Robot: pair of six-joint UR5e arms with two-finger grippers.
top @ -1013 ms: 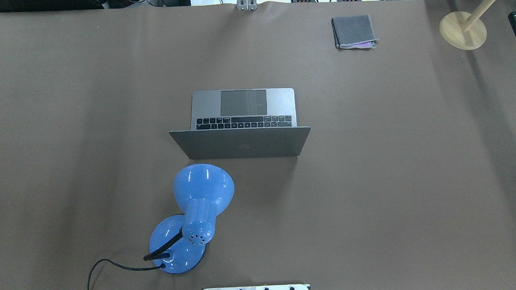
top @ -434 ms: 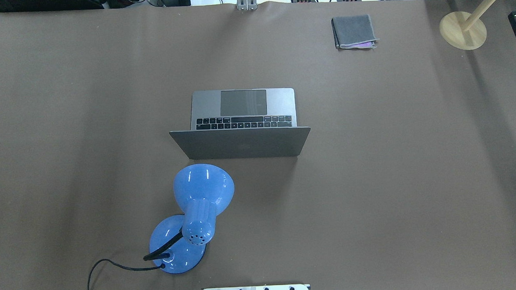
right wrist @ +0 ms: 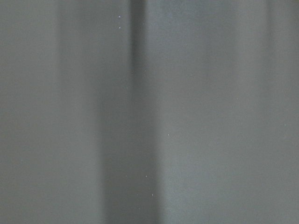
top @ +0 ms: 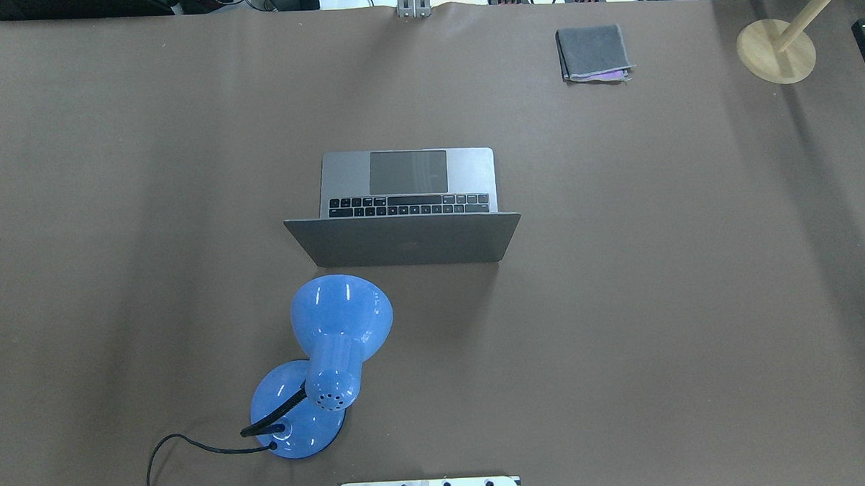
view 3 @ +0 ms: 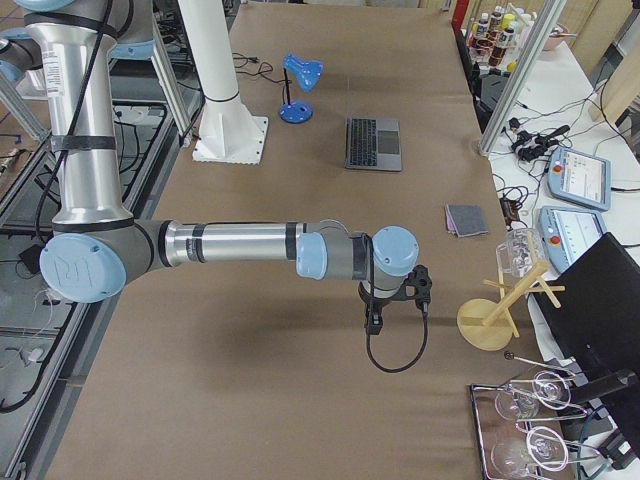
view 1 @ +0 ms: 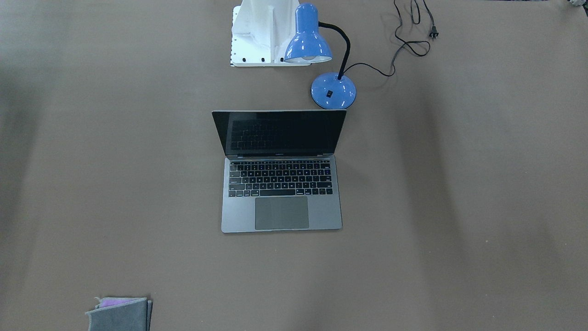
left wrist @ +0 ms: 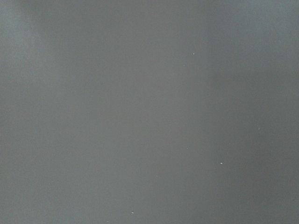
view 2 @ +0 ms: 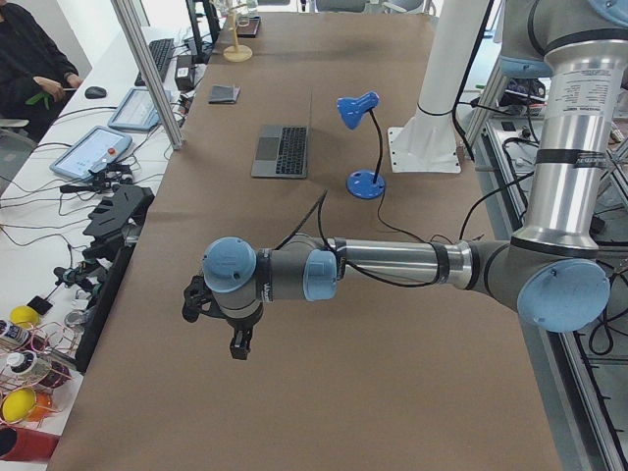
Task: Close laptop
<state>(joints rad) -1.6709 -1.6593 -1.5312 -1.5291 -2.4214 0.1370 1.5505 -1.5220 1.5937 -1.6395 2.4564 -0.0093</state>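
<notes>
Standing open in the middle of the counter (view 1: 459,207), the laptop (view 1: 281,184) has its lid upright: closing is not begun. The left claw (view 2: 238,345) and right claw (view 3: 373,322) hang well away, whether apart or together I cannot tell.

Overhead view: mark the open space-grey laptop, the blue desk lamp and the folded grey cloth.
Space-grey metal laptop (top: 408,172), overhead view, on its trackpad.
Glossy blue desk lamp (top: 341,311), overhead view, on its shade.
Folded grey cloth (top: 593,50), overhead view, on its top face.
</notes>
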